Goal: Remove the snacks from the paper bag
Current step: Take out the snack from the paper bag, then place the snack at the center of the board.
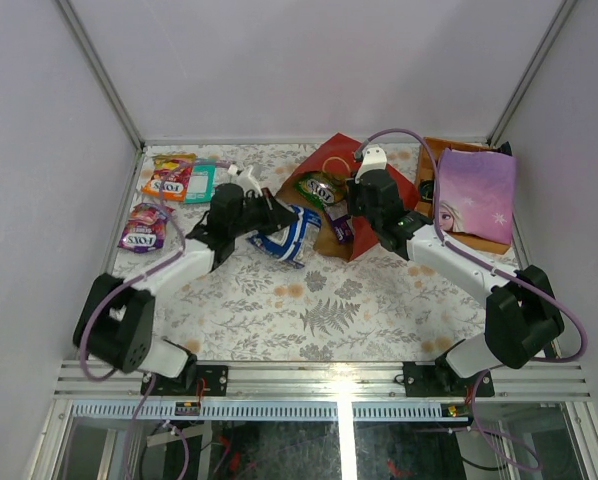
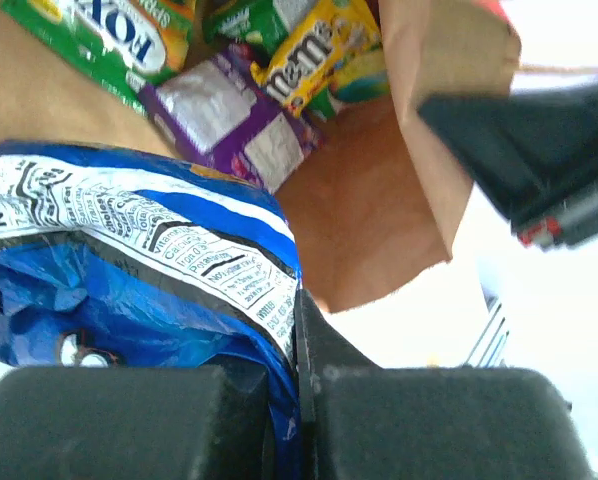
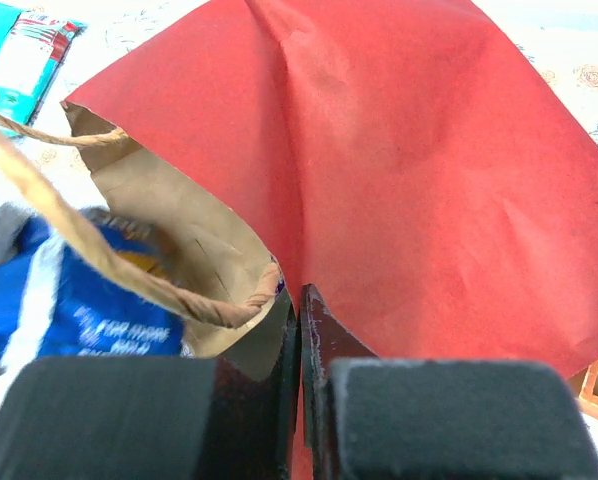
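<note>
The paper bag (image 1: pixel 331 165), red outside and brown inside, lies on its side at the table's back middle, its mouth facing left. My right gripper (image 1: pixel 351 208) is shut on the bag's red wall (image 3: pixel 409 190) at the mouth edge, next to a loop handle (image 3: pixel 109 262). My left gripper (image 1: pixel 279 215) is shut on a long blue pack (image 1: pixel 291 235), held just outside the mouth; in the left wrist view the pack (image 2: pixel 129 270) fills the left side. Inside the bag lie a green FOX'S packet (image 2: pixel 109 30), a purple pack (image 2: pixel 229 125) and a yellow packet (image 2: pixel 314 60).
On the table at the back left lie an orange FOX'S packet (image 1: pixel 169 178), a teal pack (image 1: pixel 200 183) and a purple FOX'S packet (image 1: pixel 144 228). A lilac snowflake bag (image 1: pixel 476 190) lies on a brown tray at the back right. Grey walls close three sides.
</note>
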Controlling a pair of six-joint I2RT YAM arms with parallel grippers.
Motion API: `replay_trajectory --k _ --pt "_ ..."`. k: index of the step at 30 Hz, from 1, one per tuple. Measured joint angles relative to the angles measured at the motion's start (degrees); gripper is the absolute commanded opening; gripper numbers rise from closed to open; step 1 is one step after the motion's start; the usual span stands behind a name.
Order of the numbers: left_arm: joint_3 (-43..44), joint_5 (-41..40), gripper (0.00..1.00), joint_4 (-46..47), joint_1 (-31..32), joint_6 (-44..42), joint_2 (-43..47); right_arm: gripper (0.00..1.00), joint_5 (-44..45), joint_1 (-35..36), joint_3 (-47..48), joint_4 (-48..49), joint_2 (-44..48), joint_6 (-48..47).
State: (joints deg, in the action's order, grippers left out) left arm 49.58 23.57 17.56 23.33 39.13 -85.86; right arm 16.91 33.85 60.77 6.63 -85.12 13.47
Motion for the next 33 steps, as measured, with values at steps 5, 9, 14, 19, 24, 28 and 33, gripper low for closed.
replay_trajectory --k 5,9,14,19,24,28,33 --pt "-9.7 -3.3 0.0 -8.3 -0.4 -3.2 14.6 0.0 0.0 0.0 0.0 0.1 0.0 0.0" --pt "-18.1 -12.3 0.37 -17.8 -2.8 -3.1 24.8 0.0 -0.1 0.0 -0.2 0.2 0.0 0.2" --pt "-25.1 -25.3 1.0 -30.7 -6.5 1.7 25.7 0.0 -0.1 0.0 -0.6 0.5 0.0 0.5" --pt "-20.9 -33.6 1.0 -41.0 -6.7 7.7 26.6 0.0 -0.3 0.0 -0.6 0.5 0.0 0.5" --pt "-5.7 -42.7 1.0 -50.6 -6.7 9.0 26.8 0.0 -0.4 0.0 -0.7 0.6 0.2 0.5" --pt "4.9 -49.3 0.88 -53.4 -6.7 7.6 27.2 0.0 -0.5 0.0 -1.0 0.6 0.4 0.5" --pt "3.9 -43.2 0.58 -49.8 -6.7 4.3 26.0 0.0 -1.0 0.0 -1.0 0.5 0.4 0.5"
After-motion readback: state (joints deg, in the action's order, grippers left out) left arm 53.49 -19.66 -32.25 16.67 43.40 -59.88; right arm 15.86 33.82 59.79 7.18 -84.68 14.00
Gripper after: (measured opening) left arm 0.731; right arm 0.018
